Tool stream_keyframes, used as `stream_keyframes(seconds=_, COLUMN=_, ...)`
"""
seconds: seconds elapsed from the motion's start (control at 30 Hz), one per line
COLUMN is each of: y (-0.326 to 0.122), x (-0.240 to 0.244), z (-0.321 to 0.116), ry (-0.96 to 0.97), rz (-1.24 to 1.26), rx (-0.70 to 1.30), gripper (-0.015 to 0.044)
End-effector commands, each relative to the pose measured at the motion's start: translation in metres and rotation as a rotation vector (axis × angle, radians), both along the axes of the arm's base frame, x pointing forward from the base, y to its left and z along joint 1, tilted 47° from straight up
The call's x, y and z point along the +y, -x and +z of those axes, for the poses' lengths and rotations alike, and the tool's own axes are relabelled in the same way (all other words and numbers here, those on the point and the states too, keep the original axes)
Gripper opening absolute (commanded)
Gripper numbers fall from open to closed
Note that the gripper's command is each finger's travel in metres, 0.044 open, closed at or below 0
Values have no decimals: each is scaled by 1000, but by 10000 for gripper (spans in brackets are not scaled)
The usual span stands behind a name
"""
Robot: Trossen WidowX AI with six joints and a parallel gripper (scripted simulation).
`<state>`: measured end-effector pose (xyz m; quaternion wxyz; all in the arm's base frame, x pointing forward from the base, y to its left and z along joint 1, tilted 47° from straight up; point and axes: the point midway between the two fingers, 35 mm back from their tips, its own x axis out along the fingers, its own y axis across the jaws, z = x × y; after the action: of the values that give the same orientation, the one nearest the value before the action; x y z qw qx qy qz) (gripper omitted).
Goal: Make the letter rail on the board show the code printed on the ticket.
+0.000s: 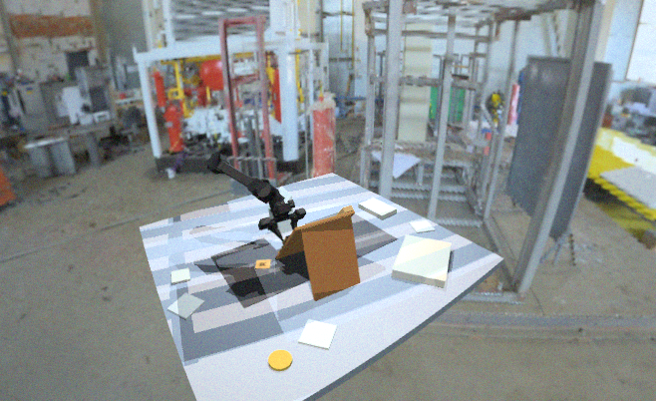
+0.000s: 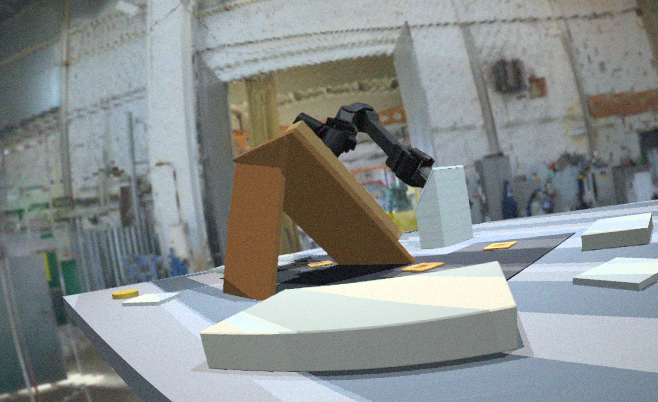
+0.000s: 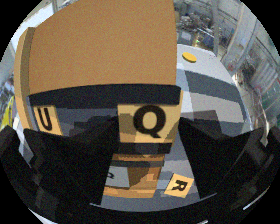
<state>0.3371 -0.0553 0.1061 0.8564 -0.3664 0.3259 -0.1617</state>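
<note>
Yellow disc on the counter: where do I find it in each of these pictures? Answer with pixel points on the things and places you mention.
Yellow disc (image 1: pixel 280 360) (image 2: pixel 125 294) (image 3: pixel 189 57):
Top: near the bottom, left of centre.
Exterior: left side, below mid-height.
Wrist: upper right, small.
Shared landmark: the brown board (image 1: pixel 332 259) (image 2: pixel 252 230) (image 3: pixel 101 45); the disc is lower left, left and right of it, respectively.
</note>
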Motion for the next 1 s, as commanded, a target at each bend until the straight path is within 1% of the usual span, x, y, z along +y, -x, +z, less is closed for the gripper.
stream_keyframes(seconds=0.0, y=1, x=2, z=-5, ry=-1, rz=-2, rx=6, gripper=0)
stream_keyframes(seconds=0.97, y=2, x=14, z=-21, ry=-2, rz=-2, rx=6, gripper=0)
